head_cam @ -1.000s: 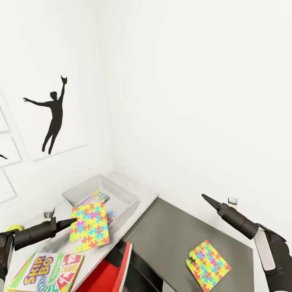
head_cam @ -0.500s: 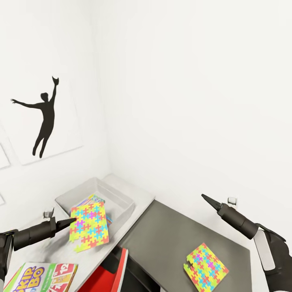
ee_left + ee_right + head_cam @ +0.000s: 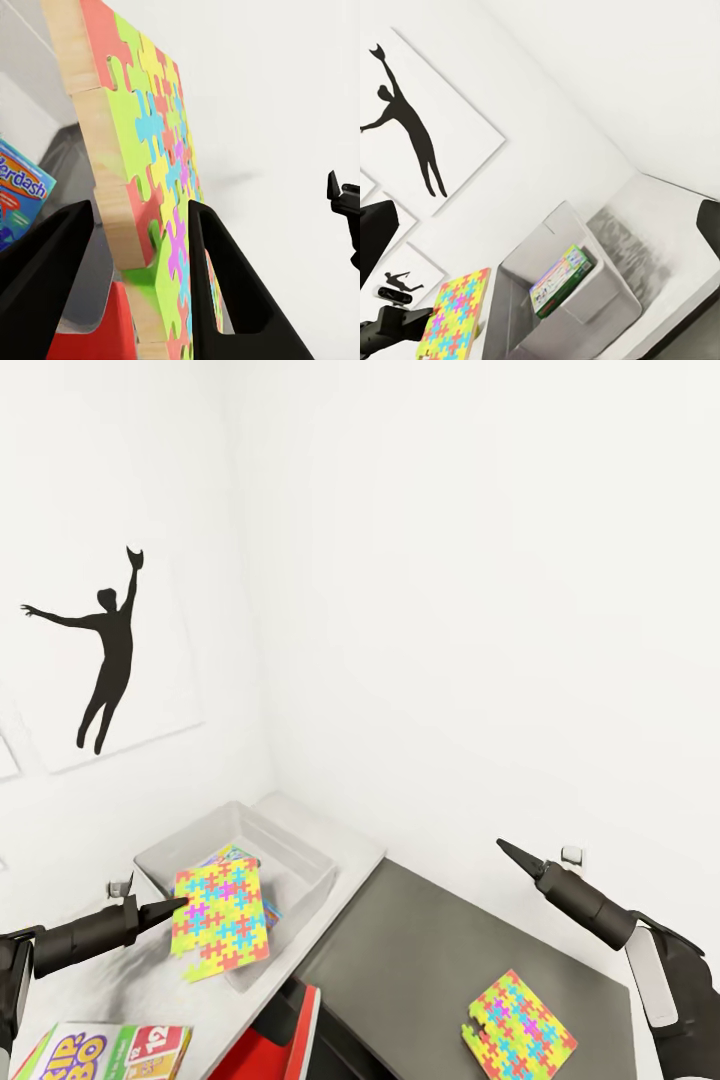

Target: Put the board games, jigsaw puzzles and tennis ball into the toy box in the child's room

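The left gripper (image 3: 180, 905) is clenched on a jigsaw puzzle (image 3: 220, 920) held over the toy box's (image 3: 160, 852) near rim, while the right gripper (image 3: 503, 847), its jaws wide open, hangs above the dark counter's (image 3: 420, 950) back edge.

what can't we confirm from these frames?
- Toy box contents: in the head view the held jigsaw puzzle covers most of the floor; a game box shows in the right wrist view, its lid unreadable.
- Skip-Bo box: cut by the head view's bottom edge.
- Second puzzle: its underside is hidden against the dark counter.
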Controlling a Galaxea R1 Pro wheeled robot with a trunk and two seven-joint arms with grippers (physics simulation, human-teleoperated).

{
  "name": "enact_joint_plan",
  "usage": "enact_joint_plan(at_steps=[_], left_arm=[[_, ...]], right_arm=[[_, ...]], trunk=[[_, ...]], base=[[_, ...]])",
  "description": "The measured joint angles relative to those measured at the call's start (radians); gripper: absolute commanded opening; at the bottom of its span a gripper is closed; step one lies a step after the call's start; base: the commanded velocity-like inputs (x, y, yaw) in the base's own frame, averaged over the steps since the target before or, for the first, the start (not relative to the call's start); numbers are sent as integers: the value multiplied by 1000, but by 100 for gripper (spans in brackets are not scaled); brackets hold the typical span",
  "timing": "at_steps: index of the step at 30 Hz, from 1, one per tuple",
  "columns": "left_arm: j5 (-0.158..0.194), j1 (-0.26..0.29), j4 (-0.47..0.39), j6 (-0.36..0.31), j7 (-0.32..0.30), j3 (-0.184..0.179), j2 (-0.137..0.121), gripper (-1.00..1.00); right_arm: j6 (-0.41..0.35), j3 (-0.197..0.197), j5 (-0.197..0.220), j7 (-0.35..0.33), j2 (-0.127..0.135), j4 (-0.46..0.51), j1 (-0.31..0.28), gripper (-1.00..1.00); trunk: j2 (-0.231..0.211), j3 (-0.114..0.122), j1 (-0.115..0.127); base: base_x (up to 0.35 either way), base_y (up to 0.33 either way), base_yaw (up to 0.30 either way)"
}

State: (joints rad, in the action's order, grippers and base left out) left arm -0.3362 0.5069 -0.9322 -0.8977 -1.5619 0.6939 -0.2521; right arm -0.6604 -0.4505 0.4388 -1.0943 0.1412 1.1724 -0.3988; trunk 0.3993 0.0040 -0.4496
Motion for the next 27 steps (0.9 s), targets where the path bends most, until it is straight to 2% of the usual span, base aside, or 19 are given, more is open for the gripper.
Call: enact_joint_plan(at_steps=[23,27], left_arm=[[0,1,-2,-8,0,3,-2,-100],[-1,31,-58,-21,0,4,-2,-100]], right_arm=[[5,0,1,1,-4,0,0,100],[5,1,1,2,-7,0,0,100]], trunk=[[0,0,0],[0,0,0]], base=[[1,2,0],[0,0,0]])
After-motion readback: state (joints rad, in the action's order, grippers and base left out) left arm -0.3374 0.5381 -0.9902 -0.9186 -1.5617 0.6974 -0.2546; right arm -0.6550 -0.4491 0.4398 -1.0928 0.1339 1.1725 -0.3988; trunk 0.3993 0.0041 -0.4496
